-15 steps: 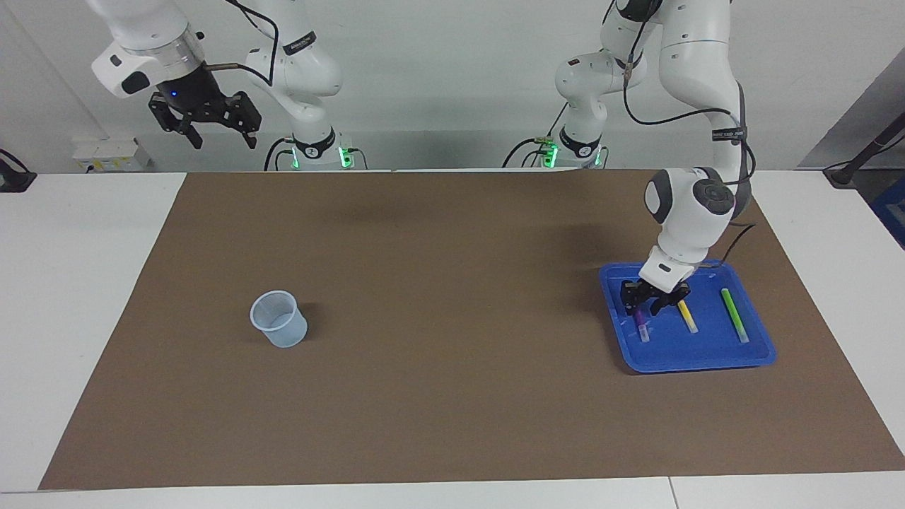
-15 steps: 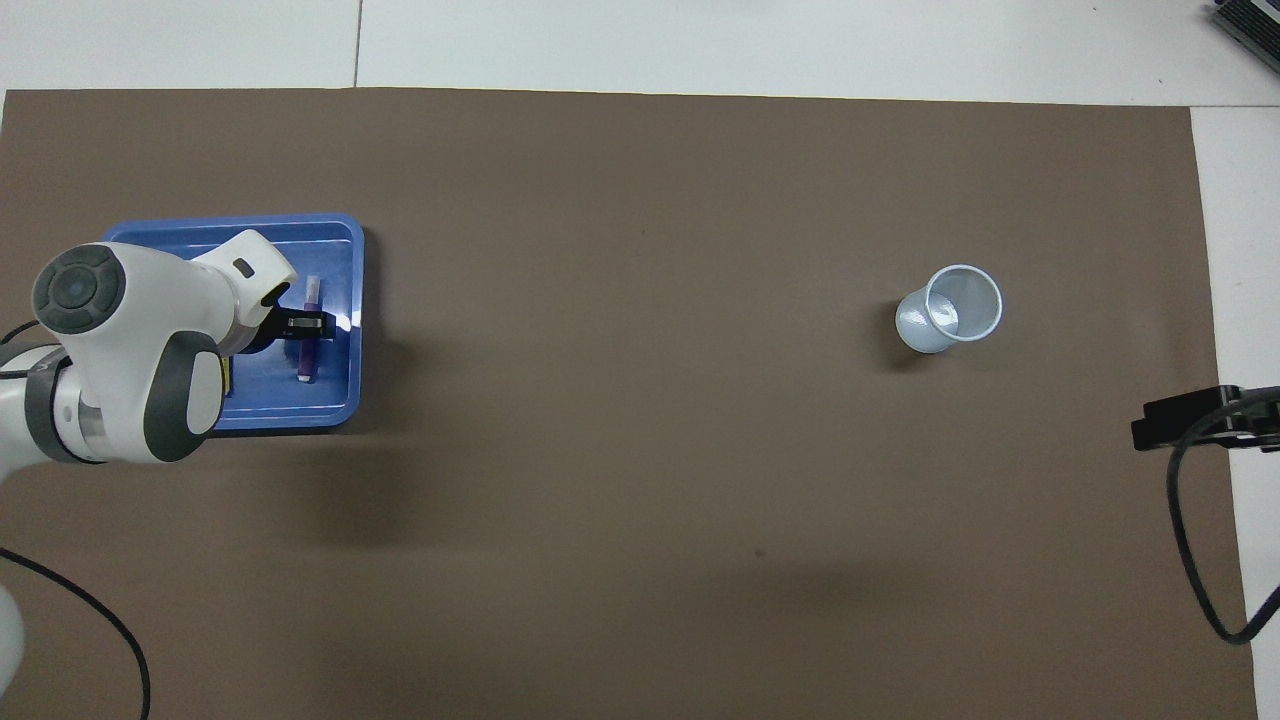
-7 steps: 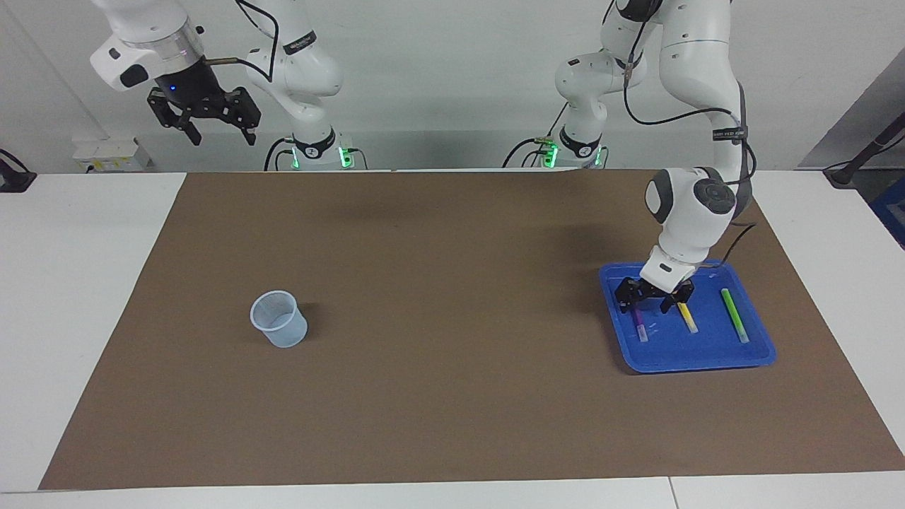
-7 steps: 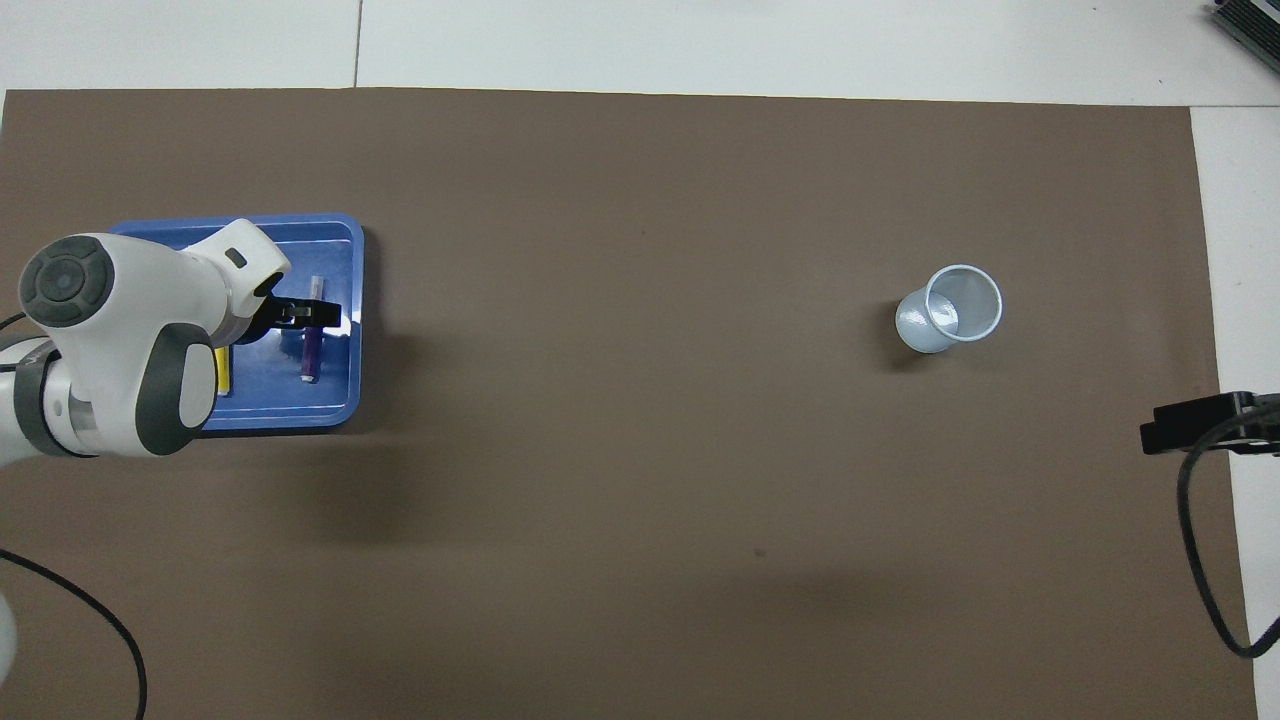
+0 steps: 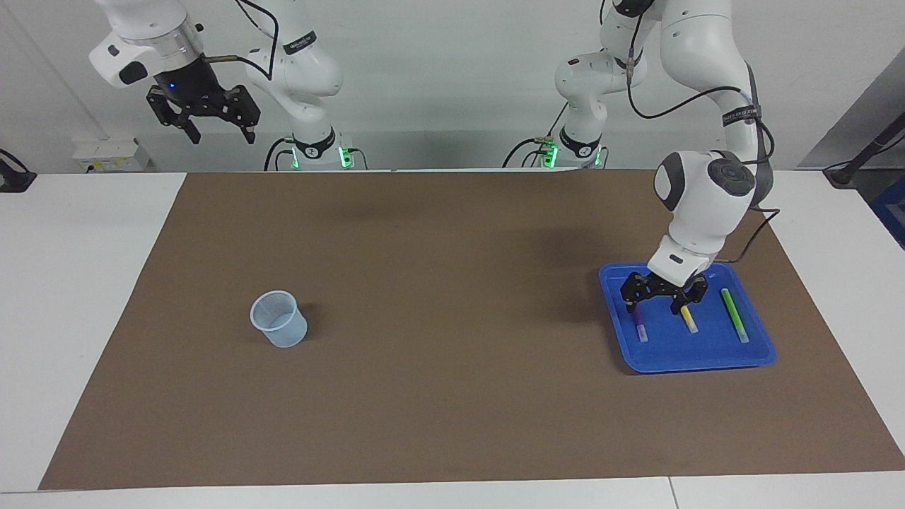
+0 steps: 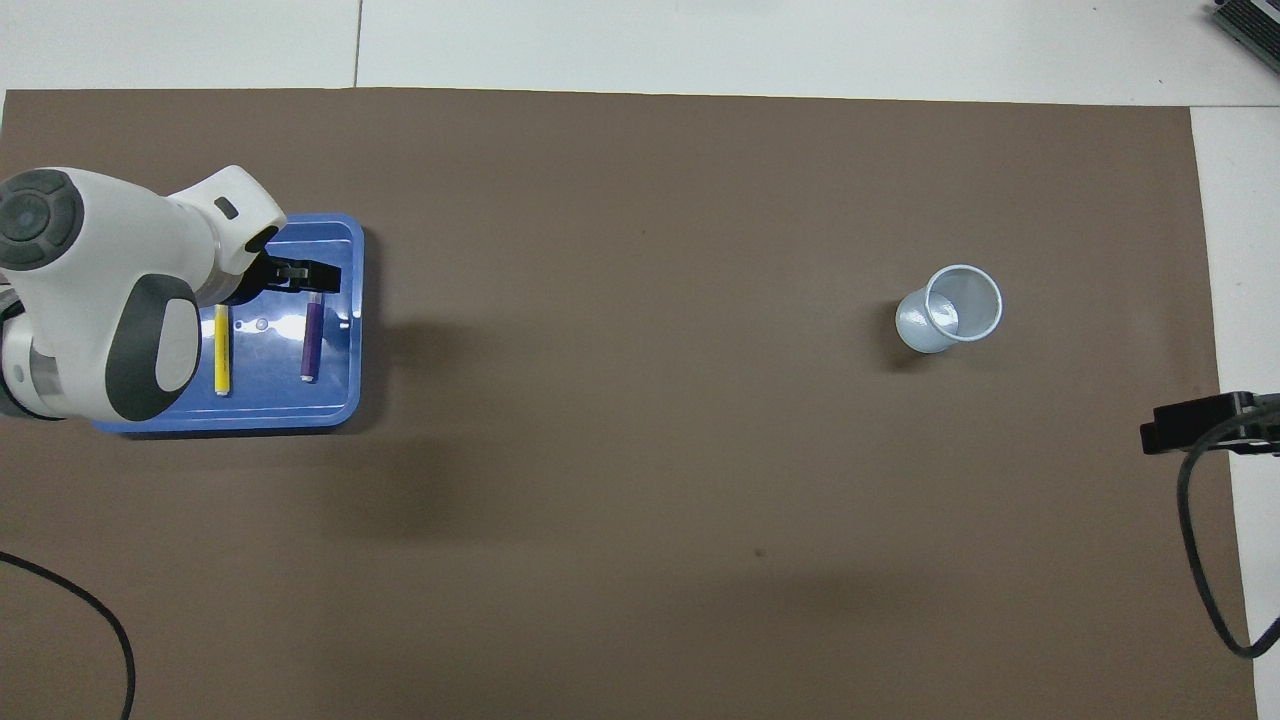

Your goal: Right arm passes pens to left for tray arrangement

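All three pens, purple (image 5: 640, 327), yellow (image 5: 688, 319) and green (image 5: 734, 315), lie parallel and apart in the blue tray (image 5: 707, 357) at the table's four o'clock, so the left pincer (image 5: 664, 300) hangs wide and empty above them, while the right pincer (image 5: 201, 121) waits wide open at eleven o'clock.

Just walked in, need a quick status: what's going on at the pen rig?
All three pens, purple, yellow and green, lie side by side in the blue tray. The left gripper hangs open over the tray, holding nothing. The right gripper waits open, raised at its own end. A clear cup stands empty on the mat.
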Available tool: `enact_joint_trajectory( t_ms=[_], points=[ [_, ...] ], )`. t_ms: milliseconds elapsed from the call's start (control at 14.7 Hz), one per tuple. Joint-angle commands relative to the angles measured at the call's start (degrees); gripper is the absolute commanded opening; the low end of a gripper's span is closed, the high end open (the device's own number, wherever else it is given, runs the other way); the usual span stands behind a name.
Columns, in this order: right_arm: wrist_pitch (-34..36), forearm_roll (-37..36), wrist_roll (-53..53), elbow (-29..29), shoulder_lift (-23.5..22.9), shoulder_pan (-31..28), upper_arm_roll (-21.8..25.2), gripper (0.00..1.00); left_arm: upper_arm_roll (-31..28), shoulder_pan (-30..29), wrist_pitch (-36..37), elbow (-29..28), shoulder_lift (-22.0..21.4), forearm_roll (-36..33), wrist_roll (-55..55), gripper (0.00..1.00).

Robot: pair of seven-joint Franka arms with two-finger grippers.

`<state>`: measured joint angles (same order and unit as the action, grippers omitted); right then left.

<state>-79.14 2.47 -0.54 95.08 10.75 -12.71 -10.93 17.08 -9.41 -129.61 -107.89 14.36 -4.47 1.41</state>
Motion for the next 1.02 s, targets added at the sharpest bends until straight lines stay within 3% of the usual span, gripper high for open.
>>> enact_joint_trajectory(
  t_ms=[0, 272, 954],
  points=[
    [-0.1, -0.2, 1.0, 0.9, 1.0, -0.6, -0.1, 1.00, 0.6, 1.1, 11.5, 5.6, -1.3, 2.3, 1.1, 1.00],
    [-0.1, -0.2, 1.0, 0.9, 1.0, -0.6, -0.1, 1.00, 0.6, 0.9, 24.1, 13.3, -2.8, 4.6, 3.4, 1.00],
    [0.1, -0.2, 1.0, 0.9, 1.0, -0.6, -0.1, 1.00, 0.1, 0.6, 30.8, 13.1, -9.8, 4.5, 3.1, 1.00]
  ],
)
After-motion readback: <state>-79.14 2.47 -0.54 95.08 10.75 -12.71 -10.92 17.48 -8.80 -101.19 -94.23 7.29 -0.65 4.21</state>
